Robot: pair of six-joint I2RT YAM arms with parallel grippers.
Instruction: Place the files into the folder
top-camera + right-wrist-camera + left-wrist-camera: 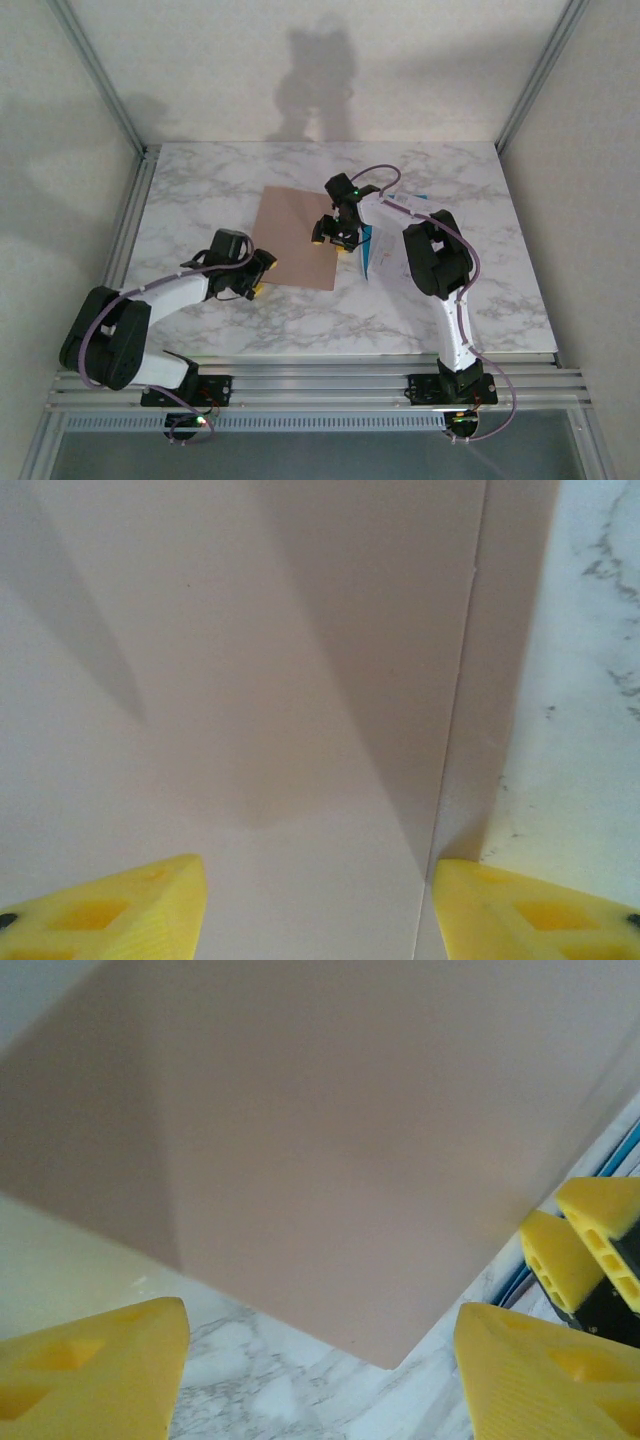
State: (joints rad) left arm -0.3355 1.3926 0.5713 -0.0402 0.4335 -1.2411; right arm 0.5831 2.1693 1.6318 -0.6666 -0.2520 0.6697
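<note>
The tan-brown folder (297,235) lies flat and closed mid-table. My right gripper (335,240) hovers open over its right edge. In the right wrist view the folder (250,680) spreads between the yellow fingertips (120,905), and the top cover's edge runs as a thin line to the right finger. My left gripper (262,278) is open just off the folder's near-left corner, and the near-right corner (385,1360) shows in the left wrist view. The files (385,250), white sheets with a cyan-blue one (365,245), lie right of the folder under the right arm.
Marble tabletop (230,180) lies bare to the left and behind the folder. Metal frame posts (100,75) and white walls close in the sides. The right gripper's yellow fingers (580,1250) appear in the left wrist view, beside blue sheet edges (625,1145).
</note>
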